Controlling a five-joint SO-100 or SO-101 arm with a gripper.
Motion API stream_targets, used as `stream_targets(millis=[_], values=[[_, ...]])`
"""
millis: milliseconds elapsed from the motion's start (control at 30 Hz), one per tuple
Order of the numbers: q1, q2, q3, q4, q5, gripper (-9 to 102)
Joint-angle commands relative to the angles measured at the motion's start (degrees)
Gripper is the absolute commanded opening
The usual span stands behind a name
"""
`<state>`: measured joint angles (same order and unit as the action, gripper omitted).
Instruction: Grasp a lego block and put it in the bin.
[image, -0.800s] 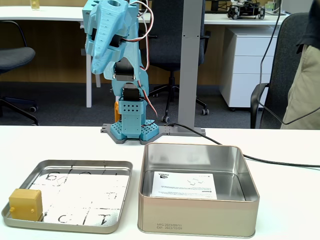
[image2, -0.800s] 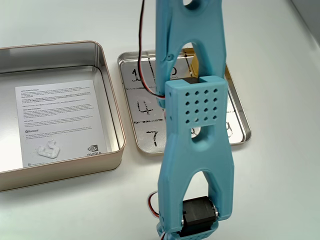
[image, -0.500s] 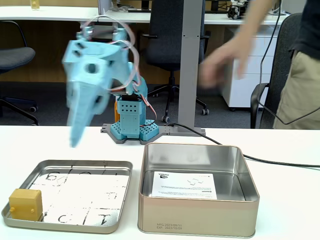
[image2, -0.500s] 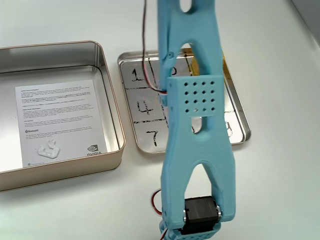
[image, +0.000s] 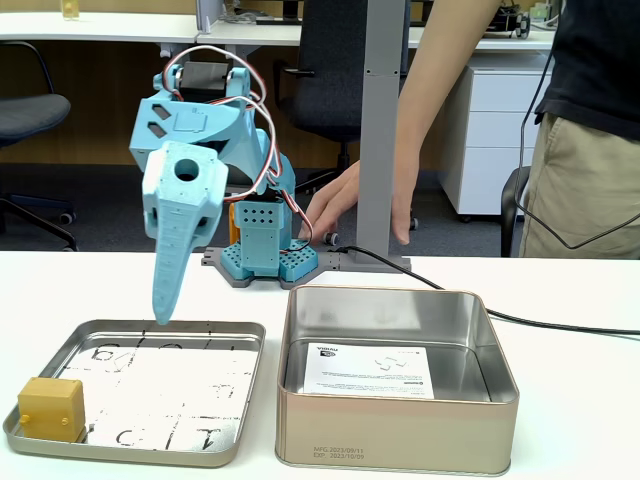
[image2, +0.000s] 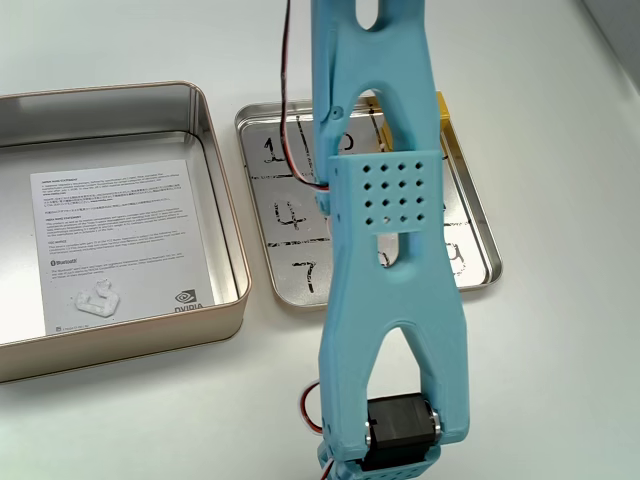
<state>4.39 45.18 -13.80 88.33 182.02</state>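
The mustard-yellow lego block (image: 50, 408) sits in the near left corner of the shallow tray (image: 120, 449). My blue gripper (image: 162, 314) points down at a slant over the tray's far edge, well above and to the right of the block; its fingers look pressed together with nothing held. The bin (image: 392, 432), a deep silver tin with a white label at its bottom, stands to the right of the tray. In the other fixed view the arm (image2: 388, 250) covers most of the block (image2: 444, 108); the bin (image2: 222, 200) lies left of the tray (image2: 470, 210), and the gripper is out of frame.
A person stands at the right behind the table, one hand (image: 345, 200) reaching down close to the robot's base (image: 265, 262). A black cable (image: 560, 325) runs across the table behind the bin. Office chairs and desks fill the background.
The arm unfolded from its raised pose and swung the gripper down over the tray's far edge. A person stepped in, and their hand came down near the base.
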Motion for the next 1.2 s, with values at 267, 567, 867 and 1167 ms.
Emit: stream_targets(millis=[267,567,867,1167], values=[[6.0,6.2,-1.4,8.8,-0.4,0],[10.5,5.3,-1.4,13.7,0.2,0],[14.1,3.5,-1.4,17.8,0.9,0],[18.6,0.2,3.6,19.1,5.9,7]])
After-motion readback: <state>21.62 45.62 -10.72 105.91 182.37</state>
